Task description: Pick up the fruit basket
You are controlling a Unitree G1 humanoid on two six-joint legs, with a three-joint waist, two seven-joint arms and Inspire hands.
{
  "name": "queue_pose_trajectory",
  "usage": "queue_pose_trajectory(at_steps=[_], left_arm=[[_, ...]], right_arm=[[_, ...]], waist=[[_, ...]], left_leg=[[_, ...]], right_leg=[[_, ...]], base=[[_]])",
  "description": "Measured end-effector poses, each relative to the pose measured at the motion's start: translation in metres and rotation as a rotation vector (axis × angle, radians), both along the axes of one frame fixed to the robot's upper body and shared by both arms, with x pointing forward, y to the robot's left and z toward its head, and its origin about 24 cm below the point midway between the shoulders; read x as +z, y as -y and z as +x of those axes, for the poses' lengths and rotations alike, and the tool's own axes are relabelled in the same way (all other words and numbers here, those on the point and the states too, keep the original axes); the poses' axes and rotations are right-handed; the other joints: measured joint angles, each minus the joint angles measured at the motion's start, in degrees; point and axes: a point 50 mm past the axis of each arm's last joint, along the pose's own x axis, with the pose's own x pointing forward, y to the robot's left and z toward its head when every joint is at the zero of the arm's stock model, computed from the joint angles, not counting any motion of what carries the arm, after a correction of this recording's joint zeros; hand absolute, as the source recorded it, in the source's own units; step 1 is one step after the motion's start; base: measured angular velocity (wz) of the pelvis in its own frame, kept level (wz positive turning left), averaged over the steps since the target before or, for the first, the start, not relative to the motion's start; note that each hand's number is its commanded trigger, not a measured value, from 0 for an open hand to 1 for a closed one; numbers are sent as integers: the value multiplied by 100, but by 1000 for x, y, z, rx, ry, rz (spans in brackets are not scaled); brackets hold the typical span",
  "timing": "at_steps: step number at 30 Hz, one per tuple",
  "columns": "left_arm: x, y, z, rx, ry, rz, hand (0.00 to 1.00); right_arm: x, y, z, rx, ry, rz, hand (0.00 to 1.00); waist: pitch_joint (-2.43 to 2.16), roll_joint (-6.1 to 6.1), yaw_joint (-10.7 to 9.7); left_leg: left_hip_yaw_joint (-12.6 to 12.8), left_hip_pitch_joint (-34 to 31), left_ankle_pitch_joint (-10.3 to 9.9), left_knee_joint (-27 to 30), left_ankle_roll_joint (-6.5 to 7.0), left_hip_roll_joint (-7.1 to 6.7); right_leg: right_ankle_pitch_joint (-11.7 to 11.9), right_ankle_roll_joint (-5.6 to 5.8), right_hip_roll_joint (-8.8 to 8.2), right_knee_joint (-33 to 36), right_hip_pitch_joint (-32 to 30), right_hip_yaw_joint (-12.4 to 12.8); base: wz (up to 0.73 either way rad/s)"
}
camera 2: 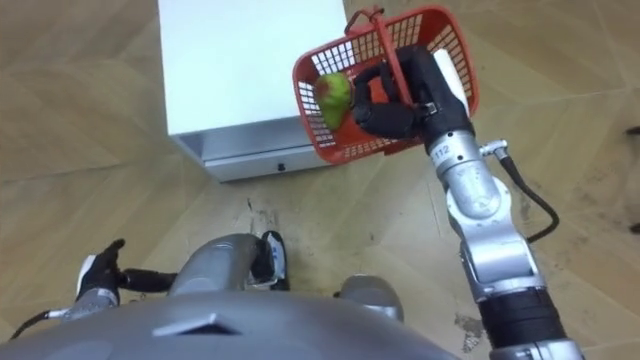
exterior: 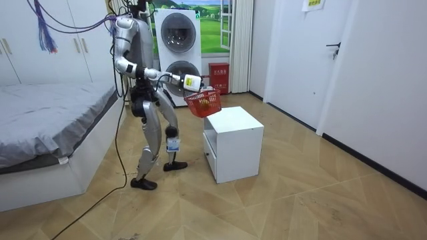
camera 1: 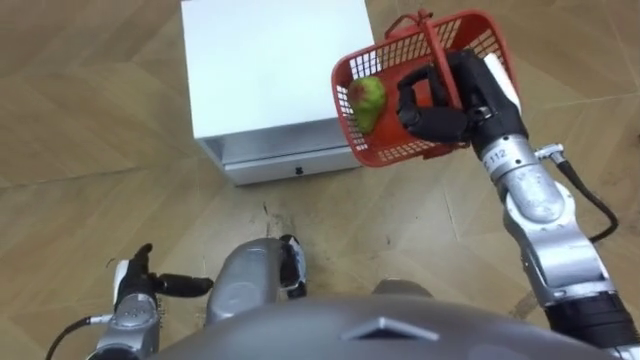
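Note:
A red plastic fruit basket (camera 1: 470,45) (camera 2: 440,40) hangs tilted in the air by the white cabinet's near right corner. A green fruit (camera 1: 369,100) (camera 2: 335,95) lies in its lower end. My right hand (camera 1: 435,100) (camera 2: 395,100) is shut on the basket's red handle, fingers curled round it. In the room view the basket (exterior: 203,103) hangs off that outstretched hand above the cabinet's near edge. My left hand (camera 1: 140,285) (camera 2: 100,275) hangs low at my side over the floor, fingers relaxed and holding nothing.
A white cabinet (camera 1: 270,70) (exterior: 233,143) with a drawer front stands on the wooden floor right before me. In the room view a bed (exterior: 47,127) lies at the left, and stacked washing machines (exterior: 177,47) stand behind me.

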Motion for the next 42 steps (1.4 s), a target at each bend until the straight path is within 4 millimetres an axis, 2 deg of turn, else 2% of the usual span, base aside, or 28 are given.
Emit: queue_pose_trajectory(at_steps=[4, 5, 7, 10, 12, 13, 14, 15, 16, 17, 18, 19, 20, 21, 22, 23, 24, 25, 26, 27, 28, 29, 30, 33, 36, 37, 40, 42], left_arm=[[0, -2, -6, 16, -13, -6, 0], [0, -2, -5, 14, -12, -8, 0], [0, -2, 0, 9, 0, -14, 0], [0, -1, 3, 8, 8, -18, 0], [2, -1, 11, -1, 34, -19, 0], [2, 0, 12, -2, 36, -20, 0], [2, 0, 13, -2, 36, -21, 0], [3, 0, 18, -6, 47, -23, 0], [3, 0, 20, -4, 51, -24, 0], [3, 0, 21, -3, 53, -23, 0], [4, -1, 23, -6, 57, -22, 0], [4, -1, 25, -8, 61, -21, 0], [5, 0, 30, -16, 72, -13, 0], [5, 2, 33, -22, 76, -15, 0], [5, 4, 35, -24, 79, -18, 0], [4, 6, 36, -29, 83, -22, 0], [4, 8, 35, -34, 80, -23, 0], [3, 9, 35, -32, 80, -26, 0], [3, 11, 35, -38, 81, -30, 0], [2, 13, 34, -40, 76, -36, 0], [1, 14, 34, -39, 72, -39, 0], [-1, 16, 30, -33, 59, -45, 0], [-3, 19, 23, -30, 41, -53, 0], [-3, 14, 11, -16, 17, -47, 0], [-4, 14, 7, -28, -4, -49, 0], [-4, 14, 6, -28, -9, -52, 0], [-5, 13, -1, -22, -30, -57, 0], [-5, 13, -4, -35, -39, -55, 0]], right_arm=[[11, -1, 4, 21, 44, -8, 100], [13, -2, 6, 31, 50, -6, 100], [14, -4, 7, 42, 53, 2, 100], [18, -7, 13, 62, 72, 8, 100], [22, -13, 17, 67, 92, 25, 100], [22, -15, 18, 68, 96, 27, 100], [23, -18, 19, 79, 101, 29, 100], [22, -19, 18, 79, 102, 28, 100], [22, -19, 18, 79, 102, 26, 100], [22, -21, 17, 82, 105, 21, 100], [19, -22, 17, 77, 98, 25, 100], [18, -23, 16, 74, 93, 31, 100], [17, -25, 16, 69, 91, 45, 100], [17, -27, 17, 68, 92, 57, 100], [16, -28, 17, 69, 91, 58, 100], [14, -29, 16, 70, 81, 61, 100], [10, -33, 15, 79, 66, 60, 100], [8, -34, 15, 81, 56, 62, 100], [4, -36, 14, 80, 38, 65, 100], [2, -39, 13, 87, 31, 61, 100], [1, -40, 12, 91, 28, 58, 100], [-1, -41, 10, 100, 19, 50, 100], [-5, -40, 8, 104, 0, 40, 100], [-9, -43, 7, 114, -18, 45, 100], [-11, -44, 9, 117, -24, 48, 100], [-12, -45, 9, 119, -32, 48, 100], [-25, -51, 4, 148, -90, 46, 100], [-41, -50, -1, 133, -163, 54, 100]], waist=[[23, -44, 23], [36, -75, 85], [28, -104, 168], [28, -94, 313], [26, -38, 314], [23, -32, 316], [22, -25, 307], [26, -22, 303], [27, -21, 300], [36, -8, 274], [41, 28, 266], [32, 50, 246], [32, 79, 252], [78, 160, 276], [84, 203, 283], [99, 255, 300], [104, 310, 317], [104, 309, 332], [91, 293, 374], [80, 266, 421], [67, 246, 447], [53, 260, 491], [16, 329, 526], [9, 327, 581], [-8, 277, 598], [-8, 264, 611], [32, 173, 611], [34, 170, 597]], left_leg=[[42, 154, -8, -85, -15, -55], [64, 187, -47, -86, -29, -56], [73, 199, -125, -57, -42, -60], [128, 166, -364, 139, -41, -49], [140, 93, -587, 333, 1, -43], [131, 117, -631, 342, 16, -58], [85, 188, -708, 344, 48, -137], [-8, 307, -789, 329, 94, -250], [-65, 373, -821, 316, 106, -327], [-130, 530, -874, 269, 158, -433], [-276, 706, -903, 183, 188, -514], [-359, 792, -914, 117, 203, -544], [-491, 920, -917, -6, 210, -578], [-650, 1023, -916, -106, 207, -566], [-728, 1062, -914, -150, 204, -550], [-816, 1188, -909, -251, 190, -502], [-930, 1297, -910, -370, 161, -440], [-960, 1358, -899, -442, 134, -419], [-1046, 1455, -869, -561, 85, -402], [-1104, 1502, -869, -616, 60, -395], [-1121, 1521, -873, -623, 42, -395], [-1187, 1585, -909, -620, -48, -344], [-1153, 1717, -863, -729, -176, -189], [-1130, 2056, -762, -1154, -346, 29], [-1116, 2186, -692, -1540, -456, 179], [-1096, 2180, -688, -1547, -464, 195], [-915, 2064, -668, -1216, -501, 223], [-853, 2098, -686, -1232, -532, 277]], right_leg=[[2, 3, -28, -167, 186, 1], [4, 8, -37, -217, 231, 12], [12, 19, -34, -323, 304, 15], [26, 65, -55, -270, 384, 51], [89, 183, -136, 329, 169, 70], [136, 268, -183, 572, 90, 73], [284, 369, -309, 1125, -93, 89], [512, 330, -431, 1700, -256, 158], [691, 277, -463, 2008, -366, 248], [1170, 198, -533, 2552, -570, 399], [1726, 164, -524, 2944, -738, 526], [1970, 185, -521, 3090, -800, 572], [2044, 222, -511, 3317, -976, 613], [1865, 253, -403, 3444, -1207, 698], [1753, 261, -354, 3413, -1304, 727], [1518, 267, -295, 3173, -1484, 773], [1359, 287, -209, 2637, -1586, 818], [1329, 305, -168, 2309, -1648, 868], [1316, 320, -119, 1504, -1695, 875], [1369, 296, -85, 555, -1693, 902], [1464, 237, -58, 73, -1665, 915], [1840, 277, 85, -421, -1532, 1008], [1960, 189, 179, -761, -1233, 886], [2030, 91, 421, -1356, -687, 651], [2074, 21, 589, -1619, -605, 550], [2083, 6, 601, -1646, -602, 552], [2102, -19, 575, -1862, -403, 693], [2146, -4, 620, -1986, -313, 606]], base=[[-1], [-6], [-4], [-7], [12], [19], [34], [38], [53], [57], [62], [55], [50], [49], [45], [41], [33], [33], [30], [29], [31], [27], [22], [27], [16], [0], [6], [7]])
